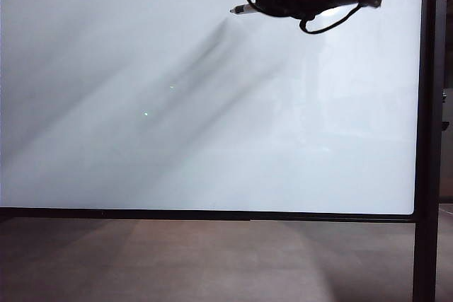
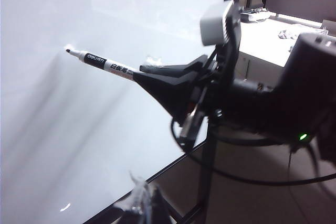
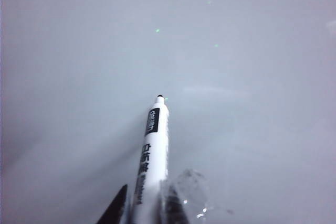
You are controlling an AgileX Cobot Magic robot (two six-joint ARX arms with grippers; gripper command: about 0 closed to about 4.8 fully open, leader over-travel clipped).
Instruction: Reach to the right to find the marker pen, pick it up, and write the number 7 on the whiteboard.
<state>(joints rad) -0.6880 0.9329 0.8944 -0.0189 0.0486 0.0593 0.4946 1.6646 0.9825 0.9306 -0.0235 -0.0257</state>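
Marker pen (image 3: 154, 150) juts from right hand (image 3: 144, 208), tip nearing whiteboard (image 3: 252, 103).

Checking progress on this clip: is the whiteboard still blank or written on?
Blank: the whiteboard shows only shadows, no number 7. Right gripper holds the marker pen near it.

The marker pen (image 3: 153, 156) in my right fingers (image 3: 168, 203) carries black print — a dark label block, then characters too blurred for me to read.
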